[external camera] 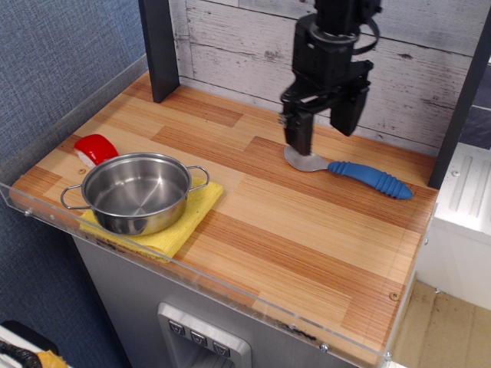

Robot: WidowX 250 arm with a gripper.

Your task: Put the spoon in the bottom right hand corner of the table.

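I see my gripper [323, 129] hanging black over the far right part of the table [307, 238], close to the grey plank wall [430, 46]. Its two fingers [298, 132] are spread apart with clear space between them and nothing held. The nearer finger comes down in front of the spoon [353, 172], covering part of the silver bowl from this view; I cannot tell whether that fingertip touches the metal or hangs just above it. The other finger sits higher in the picture, toward the wall.

The spoon lies flat on the wood right under and just to the right of my gripper. Its bowl is below the nearer finger and its ribbed blue handle runs away to the right and a little toward the front, ending near the table's right edge. It sits in the back right part of the table, well away from the front right corner.

Far to the left of my gripper and nearer the front, a steel pot [136, 192] with two wire handles stands on a yellow sponge [184, 222]. Just behind the pot on its left is a red object [95, 146], partly hidden by the rim. A dark post [159, 46] stands at the back, well to the left of my gripper. A clear acrylic rim [253, 303] edges the front.
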